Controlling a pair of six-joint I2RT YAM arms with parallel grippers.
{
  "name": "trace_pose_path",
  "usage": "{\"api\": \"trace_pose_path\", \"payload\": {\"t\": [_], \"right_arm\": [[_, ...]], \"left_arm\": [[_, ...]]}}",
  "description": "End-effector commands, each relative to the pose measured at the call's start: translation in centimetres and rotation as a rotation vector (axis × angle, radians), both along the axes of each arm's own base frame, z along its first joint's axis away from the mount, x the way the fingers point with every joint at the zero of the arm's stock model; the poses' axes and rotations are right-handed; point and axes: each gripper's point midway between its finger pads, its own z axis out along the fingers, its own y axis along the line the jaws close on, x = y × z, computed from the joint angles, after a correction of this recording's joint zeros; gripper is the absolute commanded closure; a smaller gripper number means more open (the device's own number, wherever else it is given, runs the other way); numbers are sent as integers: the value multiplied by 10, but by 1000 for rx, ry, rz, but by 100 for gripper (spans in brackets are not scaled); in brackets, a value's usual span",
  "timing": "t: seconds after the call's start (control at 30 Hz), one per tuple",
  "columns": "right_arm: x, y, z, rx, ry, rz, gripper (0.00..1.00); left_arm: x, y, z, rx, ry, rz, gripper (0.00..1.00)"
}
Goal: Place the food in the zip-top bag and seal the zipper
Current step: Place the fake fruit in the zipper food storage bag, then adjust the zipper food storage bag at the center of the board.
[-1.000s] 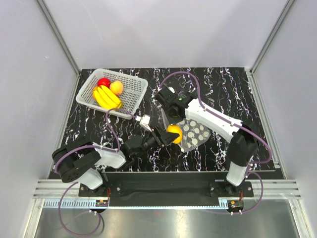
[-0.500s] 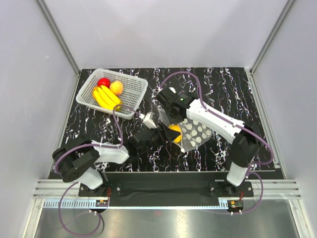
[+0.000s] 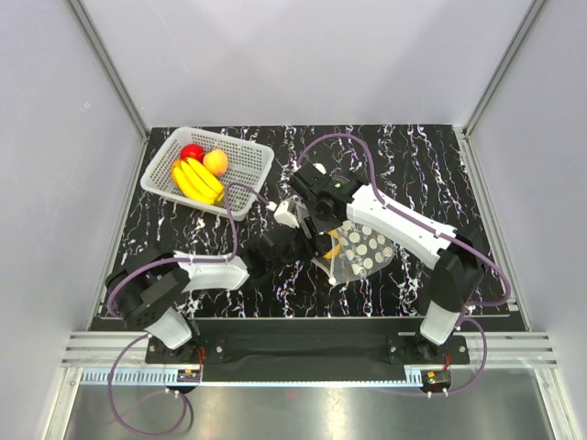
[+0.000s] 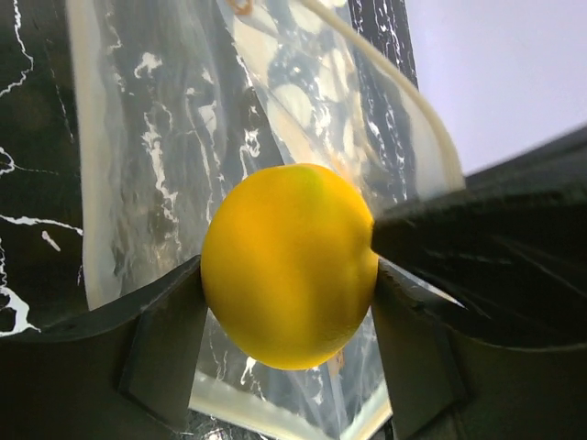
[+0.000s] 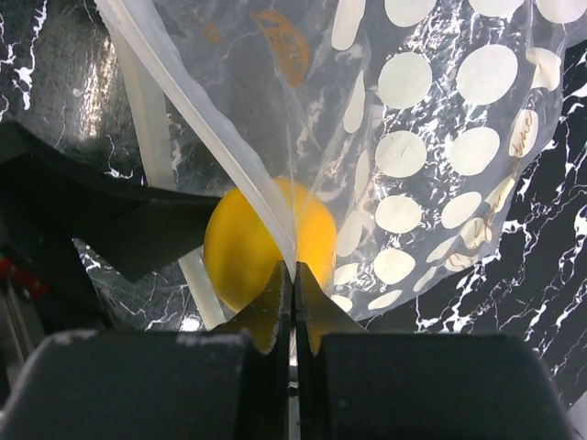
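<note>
My left gripper (image 4: 289,307) is opening around the orange fruit (image 4: 289,264), with both fingers at its sides. The fruit sits at the open mouth of the clear zip-top bag (image 4: 183,137), partly under the upper lip. In the top view the orange fruit (image 3: 331,247) shows between the two arms. My right gripper (image 5: 293,275) is shut on the bag's upper mouth edge, on the zipper (image 5: 193,110) strip, and holds it raised above the orange fruit (image 5: 240,249). The dotted zip-top bag (image 3: 363,253) lies right of the grippers. The bananas (image 3: 197,180), red fruit (image 3: 192,151) and yellow-pink fruit (image 3: 215,162) lie in the basket.
The white perforated basket (image 3: 246,179) stands at the back left of the black marbled table (image 3: 431,165). Grey walls and metal rails close in the table on three sides. Both arms cross near the table's middle, with purple cables looping above them.
My left gripper has lowered the orange fruit at the bag's open mouth. The right gripper has kept its hold on the upper edge and shifted slightly.
</note>
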Motion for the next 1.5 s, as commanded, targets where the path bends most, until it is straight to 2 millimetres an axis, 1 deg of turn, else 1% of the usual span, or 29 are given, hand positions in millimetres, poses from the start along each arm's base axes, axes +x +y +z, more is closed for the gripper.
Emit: {"api": "trace_pose_path", "payload": {"t": [0.0,0.03,0.07,0.13,0.2,0.23,0.3,0.33,0.4,0.43,0.47,0.5,0.6,0.67,0.7,0.77,0.8,0.87,0.93,1.07,1.13,1.23,1.27,1.3,1.37,1.4,1.43,1.47], "right_arm": [[-5,1,34,73,-59,-3,100],[-5,0,34,73,-62,-6,100],[-5,-1,34,66,-64,-8,100],[-5,-2,34,63,-63,-9,100],[-5,-3,34,59,-63,-10,100],[-5,-2,34,62,-65,-10,100],[-5,-3,35,66,-68,-13,100],[-5,-2,35,67,-69,-10,100],[-5,-5,36,63,-77,-18,100],[-4,-6,36,56,-78,-19,100],[-4,-8,36,53,-82,-20,100],[-4,-9,37,48,-89,-25,100],[-1,-9,42,64,-100,-43,100],[-1,-10,44,66,-101,-45,100],[-1,-9,47,71,-107,-45,100],[-1,-10,48,69,-105,-47,100],[-1,-10,49,70,-107,-47,100],[-1,-9,51,78,-111,-49,100],[-1,-9,54,92,-119,-56,100],[-1,-10,59,99,-129,-60,100],[-2,-11,63,103,-135,-61,100],[-1,-12,66,102,-143,-62,100],[-1,-12,67,103,-146,-60,100],[0,-13,66,98,-148,-64,100],[0,-16,64,82,-151,-71,100],[0,-18,62,73,-150,-73,100],[-1,-19,61,65,-146,-71,100],[-1,-23,59,52,-148,-76,100]], "left_arm": [[9,-6,31,-43,-62,-2,15],[8,-5,32,-45,-65,-2,14],[7,-6,38,-63,-78,-8,7],[3,-2,44,-77,-101,-17,2],[2,-1,46,-62,-113,-25,1],[2,0,51,-60,-120,-26,1],[1,2,52,-50,-122,-31,1],[-1,4,57,-56,-131,-31,1],[-3,9,57,-35,-131,-33,1],[-4,11,60,-27,-135,-34,1],[-6,13,72,-35,-154,-34,1],[-8,19,69,6,-151,-40,1],[-16,33,76,42,-162,-38,1],[-19,42,74,64,-153,-28,1],[-22,50,72,88,-149,-21,1],[-25,59,65,123,-136,-11,1],[-24,64,67,134,-145,6,1],[-25,70,59,173,-130,16,1],[-22,72,49,209,-111,26,1],[-19,67,35,249,-77,18,3],[-16,65,31,261,-70,10,7],[-12,54,27,261,-72,-13,14],[-9,49,29,258,-75,-17,19],[-8,47,30,259,-81,-23,27],[-3,44,32,267,-85,-17,37],[-1,44,33,270,-90,-16,40],[2,44,32,273,-88,-14,46],[4,43,33,270,-88,-21,49]]}}
